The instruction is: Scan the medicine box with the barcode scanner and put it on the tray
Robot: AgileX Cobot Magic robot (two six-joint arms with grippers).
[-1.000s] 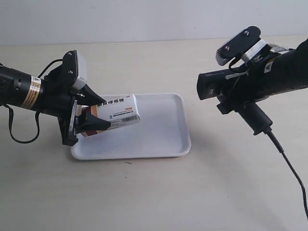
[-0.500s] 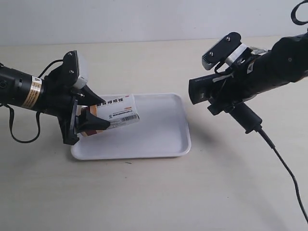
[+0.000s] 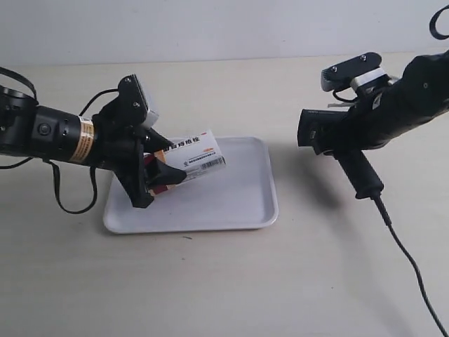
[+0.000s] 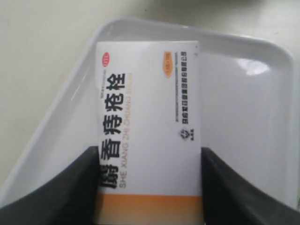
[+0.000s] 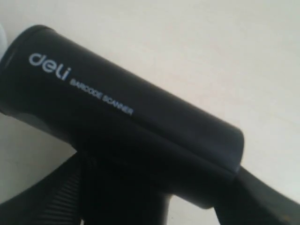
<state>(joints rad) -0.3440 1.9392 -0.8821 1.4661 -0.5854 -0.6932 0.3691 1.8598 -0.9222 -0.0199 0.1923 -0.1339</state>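
The tray (image 3: 238, 203) is bare except where the medicine box (image 3: 193, 160) hangs over its left part in the left gripper (image 3: 160, 163). The scanner (image 3: 337, 137) and its cable (image 3: 410, 263) occupy the table right of the tray.

Ext cam: high, angled down, wide. Wrist cams v. close: left on tray (image 4: 262, 108), right on scanner (image 5: 126, 117).

The white medicine box (image 3: 189, 160), barcode side showing, hangs tilted above the left part of the white tray (image 3: 238, 203). Well right of the tray, the black barcode scanner (image 3: 337, 144) is held aloft, head toward the box, cable trailing toward the near right.
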